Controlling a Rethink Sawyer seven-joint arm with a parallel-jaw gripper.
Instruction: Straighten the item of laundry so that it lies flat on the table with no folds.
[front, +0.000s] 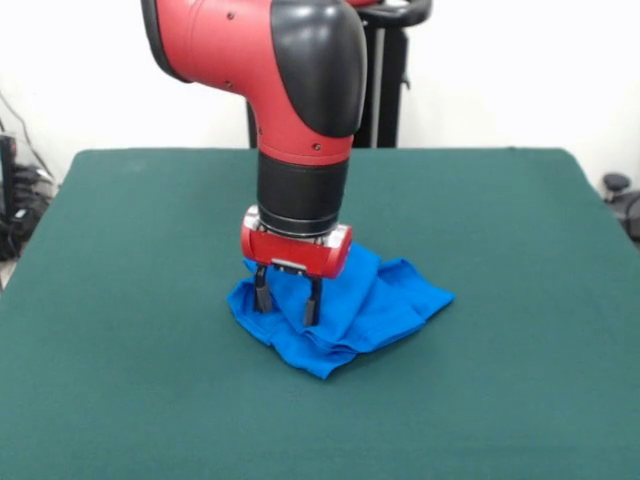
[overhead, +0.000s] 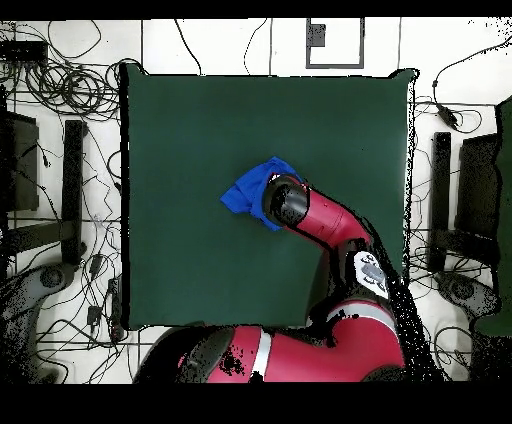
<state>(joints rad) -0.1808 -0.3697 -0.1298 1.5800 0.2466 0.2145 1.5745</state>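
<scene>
Hovering over the crumpled shirt (front: 345, 310) near the middle of the table (front: 120, 380), gripper (front: 287, 297) has jaws apart, tips at the cloth, nothing pinched. Light, limp, non-slippery fabric, I'd judge; pinch one outer edge or corner layer and drag outward.

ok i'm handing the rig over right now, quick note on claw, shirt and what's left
Claw: open, fingers apart, pointing straight down, tips on or just above the left part of the shirt; nothing visibly pinched.
Shirt: bunched in a crumpled blue heap near the middle of the green table, several folds, print not visible. In the overhead view the arm covers part of it.
Done: nothing flattened so far.
Left: grasp an edge, pull the shirt out and spread it until it lies flat with no folds.
</scene>
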